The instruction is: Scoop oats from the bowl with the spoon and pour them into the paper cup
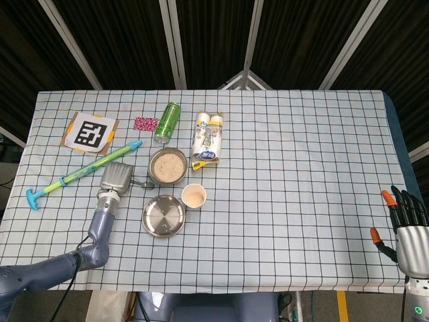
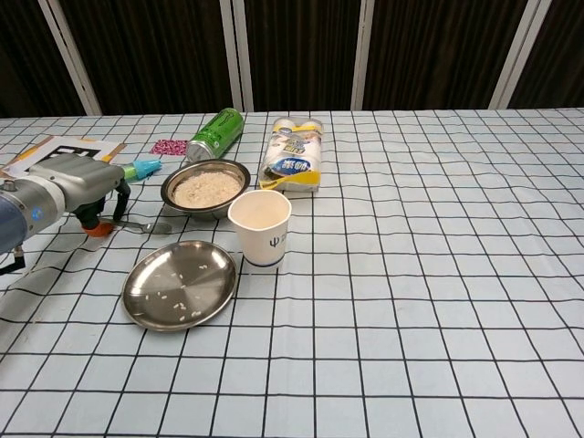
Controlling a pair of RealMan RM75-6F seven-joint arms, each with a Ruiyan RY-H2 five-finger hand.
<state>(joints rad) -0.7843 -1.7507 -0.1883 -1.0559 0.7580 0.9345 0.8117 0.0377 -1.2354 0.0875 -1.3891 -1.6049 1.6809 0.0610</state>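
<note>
Checked tablecloth covers the table (image 1: 301, 174); steel bowl (image 1: 167, 166) of oats sits left of centre, nearer the far edge than the near one; paper cup (image 1: 194, 196) stands just beside the bowl on its near-right side, close but whether touching is unclear, and there is pale fill inside it; spoon (image 2: 141, 225) lies flat on the cloth just left of the bowl, its bowl end pointing at the steel bowl, handle running under the left hand (image 1: 115, 177); left hand sits low over the spoon handle, back of the hand up, fingers curled down with an orange fingertip at the cloth in the chest view; cannot tell if it actually grips the handle or only rests on it; right hand (image 1: 405, 225) is off the table by the near-right corner, fingers spread and upright, holding nothing; empty steel plate (image 1: 163, 215) with a few stray oat flakes lies toward the near edge from the bowl, just left of the cup; green can (image 1: 167, 122) lies on its side beyond the bowl; pack of small bottles (image 1: 208, 137) lies right of the can; small pink packet (image 1: 145, 123) left of the can; marker card (image 1: 90, 132) near the far-left corner; long green and blue stick tool (image 1: 80, 174) lies diagonally along the left side, just behind the left hand.
</note>
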